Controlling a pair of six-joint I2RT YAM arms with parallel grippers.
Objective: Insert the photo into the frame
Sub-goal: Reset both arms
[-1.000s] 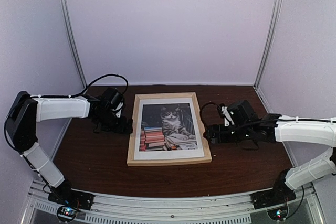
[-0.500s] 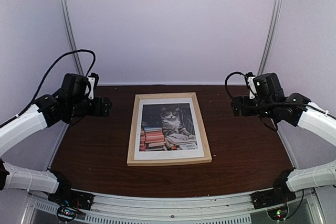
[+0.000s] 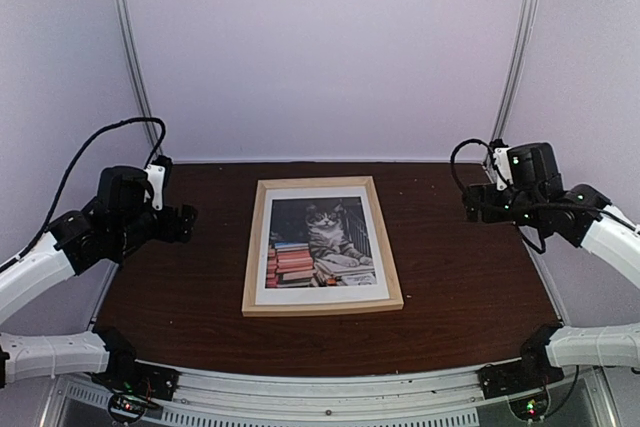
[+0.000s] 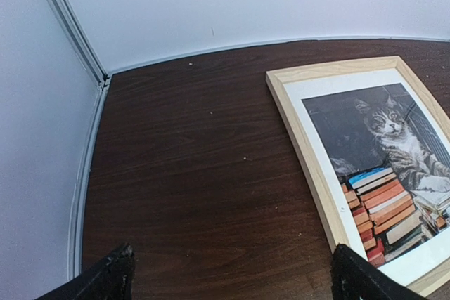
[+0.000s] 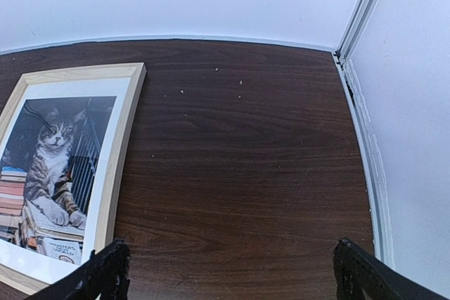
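Progress: we judge the photo seated in the frame, nothing left | left hand, right hand: both spread wide, empty

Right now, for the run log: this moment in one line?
photo: in frame | left tool: open, empty | right tool: open, empty

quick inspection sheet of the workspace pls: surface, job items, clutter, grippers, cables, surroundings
surface: dark wood-grain table, a few pale specks
job's things: photo lies face up inside the frame, mid-table
clutter: nothing seen
grippers: left gripper open, empty, off to the frame's left; right gripper open, empty, off to its right
cables: left arm's cable and right arm's cable loop above the wrists, away from the frame
surroundings: white walls, metal corner posts
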